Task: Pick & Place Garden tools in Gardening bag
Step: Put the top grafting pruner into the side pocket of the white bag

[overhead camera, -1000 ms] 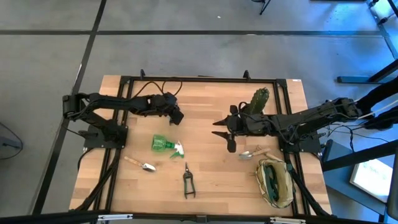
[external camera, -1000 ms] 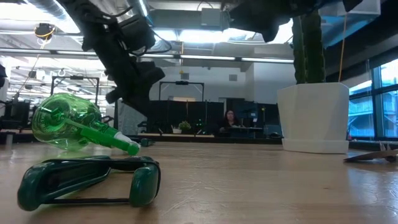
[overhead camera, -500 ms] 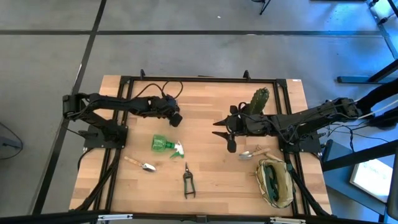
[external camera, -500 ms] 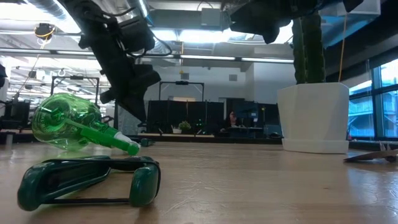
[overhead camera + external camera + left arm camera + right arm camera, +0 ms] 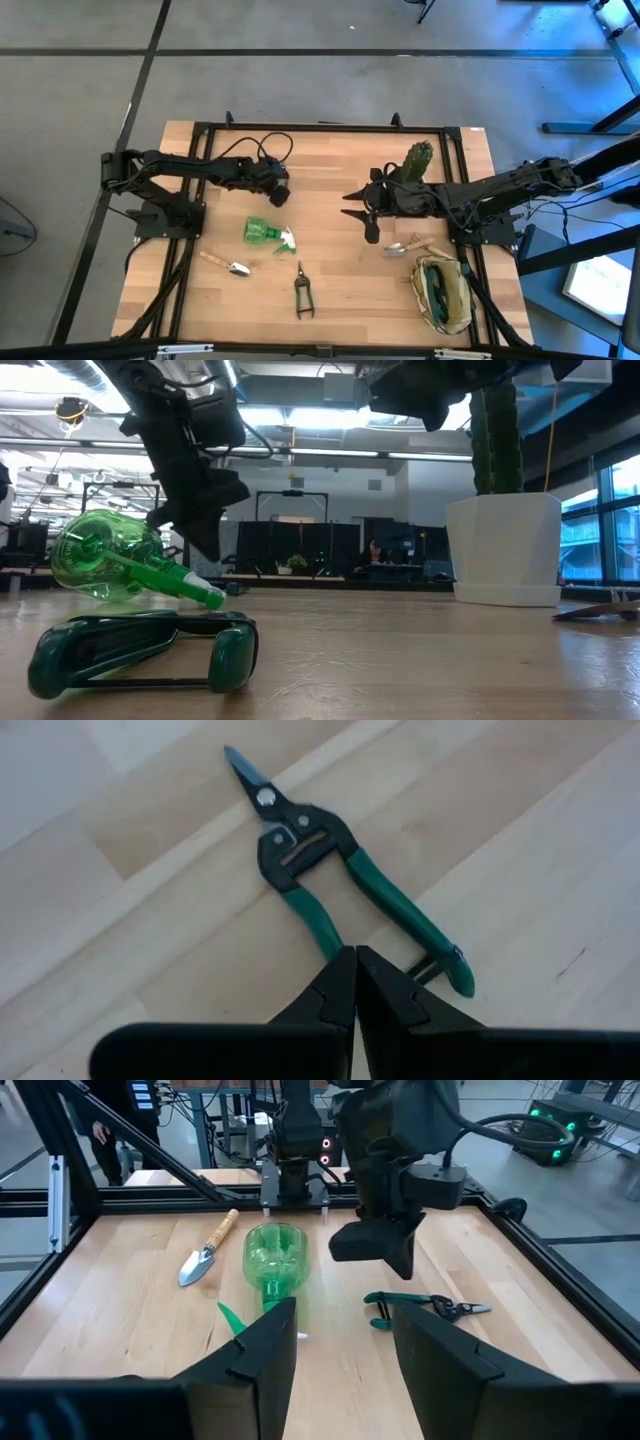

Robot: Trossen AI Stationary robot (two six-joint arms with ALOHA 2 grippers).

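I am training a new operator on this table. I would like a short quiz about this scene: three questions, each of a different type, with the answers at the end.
1. True or false: the green spray bottle lies on its side on the table.
2. Multiple choice: in the left wrist view, what lies on the wood just ahead of the shut left gripper? A) a cactus B) pruning shears with green handles C) the gardening bag
3. Short answer: in the high view, how many trowels lie on the table?

Key: 1 true; 2 B; 3 two.
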